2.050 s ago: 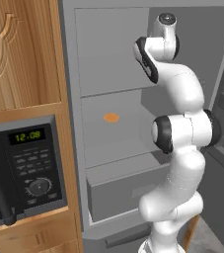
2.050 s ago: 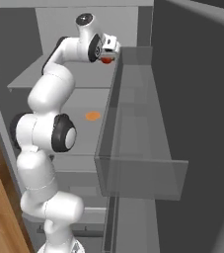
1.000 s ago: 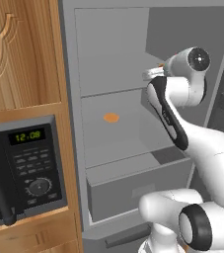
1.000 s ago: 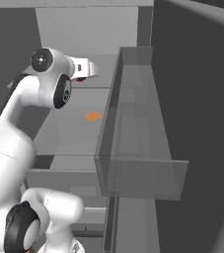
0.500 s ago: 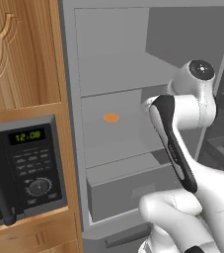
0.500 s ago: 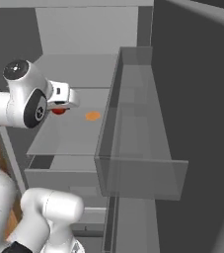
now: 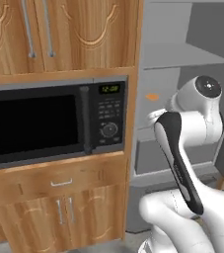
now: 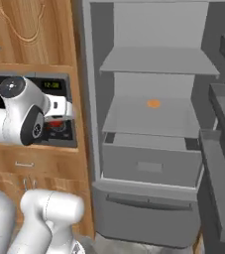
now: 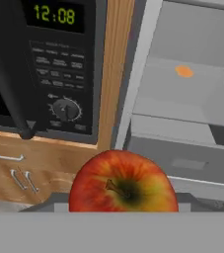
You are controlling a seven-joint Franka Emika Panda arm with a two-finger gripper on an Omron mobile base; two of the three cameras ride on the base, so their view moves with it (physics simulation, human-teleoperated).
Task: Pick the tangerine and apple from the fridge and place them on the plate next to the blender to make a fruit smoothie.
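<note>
Microwave [image 7: 49, 126] is sitting in the wooden cabinets [image 7: 59, 29] on the left, its clock glowing green. Just right of it the claw [image 8: 58, 119] is carrying the apple [image 9: 123, 181], closed around it, though the fruit's lower part is hidden behind the fingers in the hand view. Further right the fridge [image 8: 153, 74] is standing open, an orange patch [image 8: 153, 103] lying on its middle shelf above the drawer [image 8: 148, 166]. I cannot tell whether that patch is the tangerine. Neither plate nor blender is appearing here. Swinging wide, the arm is passing close to the microwave front and cabinet edge; a knock there could jar the round, smooth apple loose.
</note>
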